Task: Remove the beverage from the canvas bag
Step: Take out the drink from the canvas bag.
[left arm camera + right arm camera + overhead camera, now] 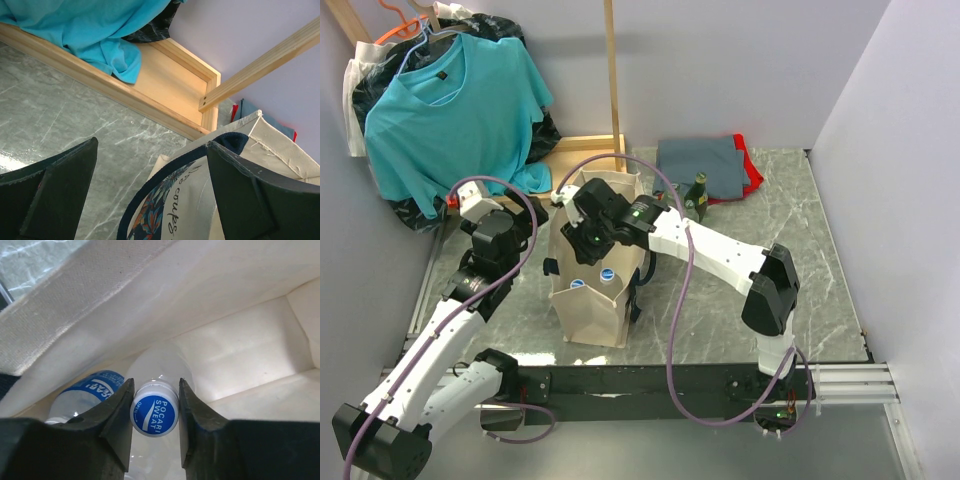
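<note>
1. Three bottles sit inside the canvas bag, which stands at the centre of the top view: an upright bottle with a blue cap, and two more beside it.
2. Reaching into the bag, the right gripper has its fingers pressed against both sides of the upright bottle's cap.
3. Just left of the bag, the left gripper hangs with its fingers spread wide, holding nothing.
4. A teal shirt hangs at upper left.

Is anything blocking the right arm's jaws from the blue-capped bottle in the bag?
Nothing visible. The right gripper has its jaws on either side of the bottle cap inside the canvas bag; two more bottles are beside it, not between.
</note>
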`<state>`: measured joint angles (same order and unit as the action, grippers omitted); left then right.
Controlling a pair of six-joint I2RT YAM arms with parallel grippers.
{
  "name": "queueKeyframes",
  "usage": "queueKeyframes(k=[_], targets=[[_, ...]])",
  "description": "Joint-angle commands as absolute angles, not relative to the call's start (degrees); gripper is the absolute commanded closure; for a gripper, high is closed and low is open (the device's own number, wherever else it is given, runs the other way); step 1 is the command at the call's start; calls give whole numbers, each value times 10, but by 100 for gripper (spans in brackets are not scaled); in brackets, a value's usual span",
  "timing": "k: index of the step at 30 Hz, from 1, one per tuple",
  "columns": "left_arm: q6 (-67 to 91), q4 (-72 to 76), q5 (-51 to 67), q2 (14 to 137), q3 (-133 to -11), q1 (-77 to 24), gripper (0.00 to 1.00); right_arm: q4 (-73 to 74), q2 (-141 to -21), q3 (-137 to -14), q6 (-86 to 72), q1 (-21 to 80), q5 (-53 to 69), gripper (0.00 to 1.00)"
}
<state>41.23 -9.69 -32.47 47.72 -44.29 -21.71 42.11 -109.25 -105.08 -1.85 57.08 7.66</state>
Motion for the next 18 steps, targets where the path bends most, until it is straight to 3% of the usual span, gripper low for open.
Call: queueKeyframes(k=[1, 7, 18], targets=[[411, -84, -328, 475, -442, -216, 4, 430, -1084, -1072, -36, 579, 100, 93], [410, -84, -323, 475, -442, -216, 4, 435, -1085, -1089, -31, 579, 74, 100], [410, -85, -323, 468, -438, -216, 4, 427, -1070, -1112, -23, 577, 9, 100]])
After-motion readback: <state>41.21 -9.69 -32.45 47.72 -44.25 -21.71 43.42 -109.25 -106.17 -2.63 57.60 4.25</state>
